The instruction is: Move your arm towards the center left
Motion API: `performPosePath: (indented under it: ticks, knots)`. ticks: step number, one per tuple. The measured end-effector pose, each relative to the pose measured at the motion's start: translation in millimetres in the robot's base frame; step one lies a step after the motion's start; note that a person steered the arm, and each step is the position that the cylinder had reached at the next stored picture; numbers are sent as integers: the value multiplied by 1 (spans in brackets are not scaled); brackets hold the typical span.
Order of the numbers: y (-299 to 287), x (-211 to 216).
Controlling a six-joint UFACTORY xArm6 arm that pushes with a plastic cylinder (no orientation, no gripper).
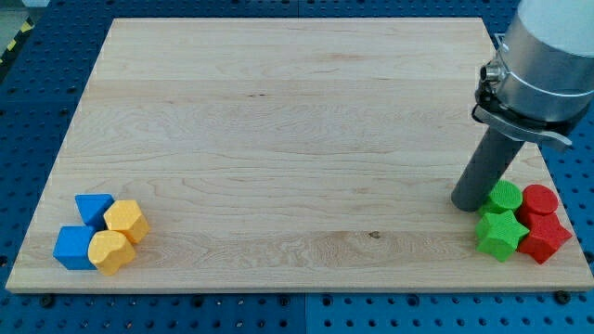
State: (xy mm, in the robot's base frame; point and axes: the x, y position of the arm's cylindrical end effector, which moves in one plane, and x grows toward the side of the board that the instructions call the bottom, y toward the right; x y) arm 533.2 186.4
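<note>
My tip (469,201) rests on the wooden board (278,139) near the view's right edge, below the middle. It stands just left of a green cylinder (506,196), close to touching it. A green star block (498,233) lies below that cylinder. A red cylinder (539,200) and a red star block (544,237) sit right of the green ones. At the view's bottom left lies a cluster: a blue triangle block (93,208), a blue cube (72,248), a yellow hexagon block (126,221) and a yellow heart block (110,251).
The board lies on a blue perforated table (37,93). The arm's grey body (548,56) rises at the view's top right, above the rod.
</note>
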Motion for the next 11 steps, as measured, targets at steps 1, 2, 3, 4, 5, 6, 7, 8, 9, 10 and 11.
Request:
performPosePath:
  ticks: [1, 2, 3, 4, 5, 6, 7, 8, 9, 10, 11]
  knots:
    - [0, 0]
    - [-23, 0]
    - [-85, -11]
    - [-119, -18]
    - [-149, -24]
    - [-164, -15]
    - [-187, -26]
    - [-225, -66]
    - [-277, -81]
    - [-303, -85]
    - [-304, -85]
